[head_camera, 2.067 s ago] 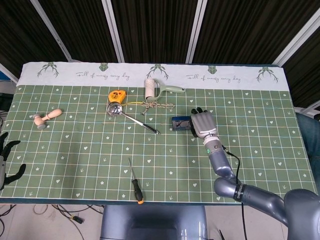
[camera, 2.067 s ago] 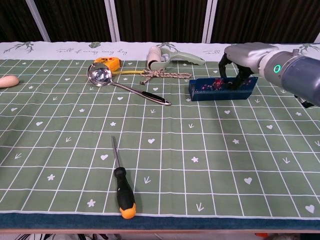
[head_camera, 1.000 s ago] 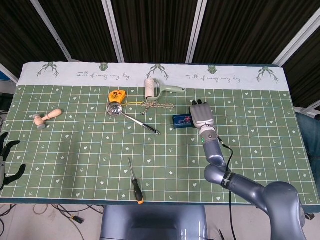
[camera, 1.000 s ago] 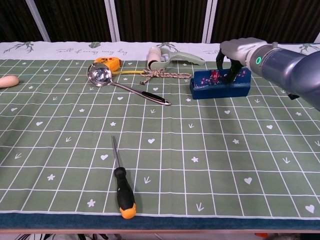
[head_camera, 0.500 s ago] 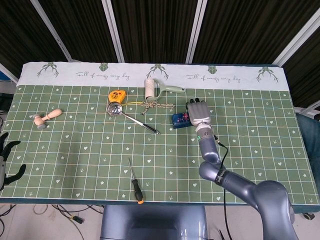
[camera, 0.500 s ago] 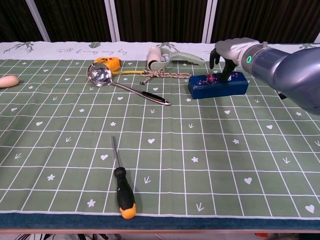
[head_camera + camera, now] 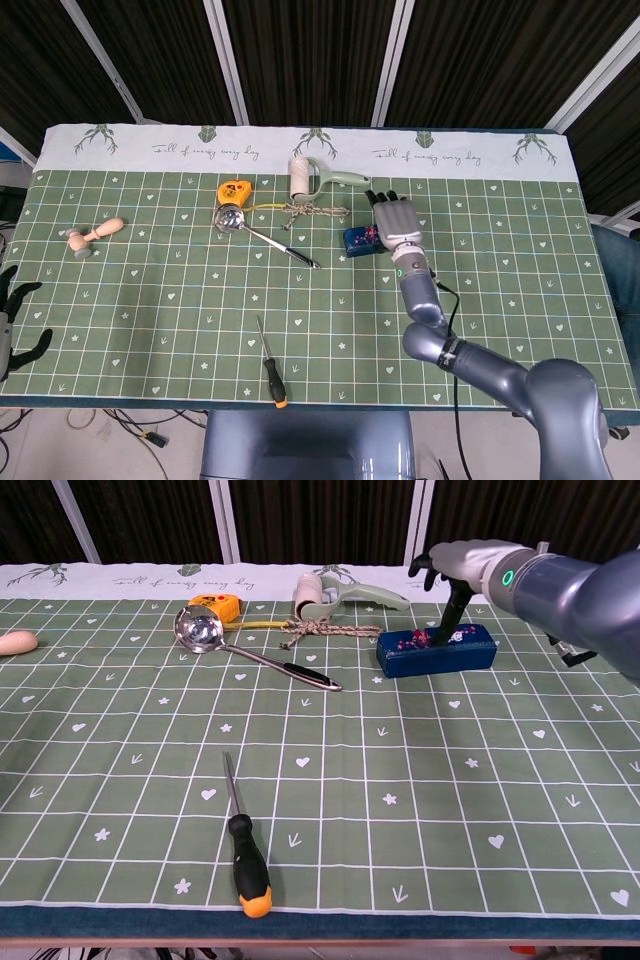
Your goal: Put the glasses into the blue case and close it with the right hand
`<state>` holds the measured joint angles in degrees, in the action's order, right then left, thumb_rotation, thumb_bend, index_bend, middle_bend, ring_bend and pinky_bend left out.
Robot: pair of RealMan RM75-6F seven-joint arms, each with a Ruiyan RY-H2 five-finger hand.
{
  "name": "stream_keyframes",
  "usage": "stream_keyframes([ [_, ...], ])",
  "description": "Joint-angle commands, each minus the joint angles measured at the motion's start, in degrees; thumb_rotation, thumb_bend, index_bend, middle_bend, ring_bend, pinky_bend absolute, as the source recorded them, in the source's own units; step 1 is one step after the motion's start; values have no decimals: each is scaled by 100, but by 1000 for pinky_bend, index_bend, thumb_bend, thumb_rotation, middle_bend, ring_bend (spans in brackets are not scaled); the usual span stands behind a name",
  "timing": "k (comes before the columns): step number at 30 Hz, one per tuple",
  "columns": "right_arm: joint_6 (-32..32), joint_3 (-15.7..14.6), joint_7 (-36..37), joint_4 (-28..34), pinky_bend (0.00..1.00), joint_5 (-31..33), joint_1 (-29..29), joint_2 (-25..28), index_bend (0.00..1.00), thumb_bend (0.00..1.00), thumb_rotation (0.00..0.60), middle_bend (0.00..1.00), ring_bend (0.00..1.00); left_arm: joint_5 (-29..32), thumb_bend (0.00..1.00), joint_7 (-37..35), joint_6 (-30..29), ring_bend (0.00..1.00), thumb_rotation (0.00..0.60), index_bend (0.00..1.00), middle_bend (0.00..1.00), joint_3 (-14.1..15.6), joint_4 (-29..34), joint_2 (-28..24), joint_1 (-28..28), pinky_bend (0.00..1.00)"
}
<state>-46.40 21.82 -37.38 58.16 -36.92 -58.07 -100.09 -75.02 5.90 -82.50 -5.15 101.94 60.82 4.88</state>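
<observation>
Even, fairly bright light from overhead covers the counter (image 7: 150,300) in both views, leaving only short, soft shadows under the objects. The backdrop behind is dark. A small glint shows on the ladle (image 7: 200,628) bowl. Both pictures are sharp, with no motion blur; the chest view bends slightly at its edges.

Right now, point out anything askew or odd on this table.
Little stands out. The blue case lies closed and slightly skewed to the grid lines, with one finger of the right robot hand touching its top. The cord is a loose tangle.
</observation>
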Motion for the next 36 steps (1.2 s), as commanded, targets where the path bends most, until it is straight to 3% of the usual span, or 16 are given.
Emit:
stream_keyframes([
  [1,76,-182,-75,315,301,17,119,252,181,229,600,201,142,0,312,6,-4,0,600,209,0,2,3,2,-2,0],
  [13,201,-589,-336,-111,293,119,42,124,238,282,600,220,137,7,312,-1,-11,0,600,209,0,2,12,0,-9,0],
  [21,197,-640,-321,-418,293,95,2,-3,312,396,600,259,142,15,312,1,26,0,600,209,0,14,20,-17,-2,0],
  [36,320,-685,-359,-644,293,150,-35,-86,339,452,600,279,143,15,312,11,51,0,600,209,0,25,35,-37,5,0],
])
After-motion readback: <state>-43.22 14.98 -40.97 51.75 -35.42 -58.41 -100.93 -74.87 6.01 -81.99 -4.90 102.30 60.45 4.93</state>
